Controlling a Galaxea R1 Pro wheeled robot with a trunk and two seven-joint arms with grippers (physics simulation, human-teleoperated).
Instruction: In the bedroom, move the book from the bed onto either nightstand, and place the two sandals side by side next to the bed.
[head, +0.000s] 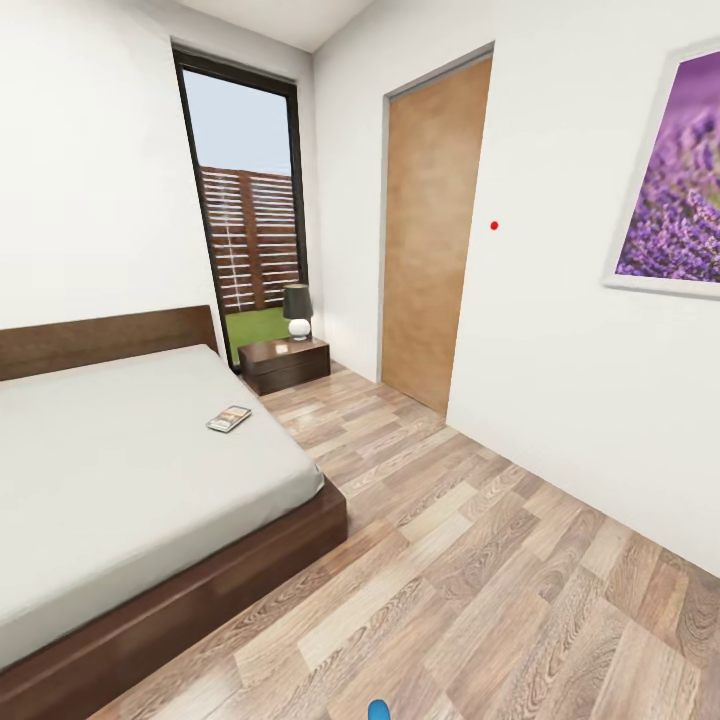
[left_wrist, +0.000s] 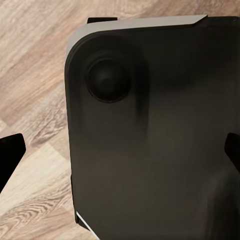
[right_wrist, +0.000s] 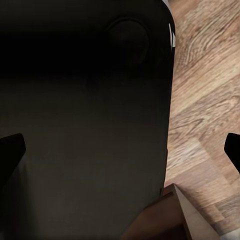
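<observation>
Book (head: 229, 418): was seen lying flat on the mattress of the bed (head: 120, 470), close to the mattress edge that faced the open floor (head: 480, 560), on the headboard half.
Book long axis: was judged to run slantwise, roughly from the bed's middle toward the nightstand corner; the cover detail was too small to be read.
Nightstand (head: 286, 364): was seen against the far wall beside the headboard, below the tall window, with a lamp (head: 297, 311) and a small flat item on its top. It was a short way from the book, with mostly mattress between.
Sandal (head: 378, 711): one blue tip was seen at the lower edge of the head view, cut off by the frame; the second sandal could not be located.
Left gripper (left_wrist: 120, 152): dark fingertips were seen at both sides of the wrist view, so the jaws were judged widely spread and nothing was held.
Right gripper (right_wrist: 120, 150): the same wide spread was judged, with nothing held.
Nearer arm: could not be told; the book lay ahead and to the left, well out of reach.
Hidden: each wrist view was largely blocked by the robot's own dark body.
</observation>
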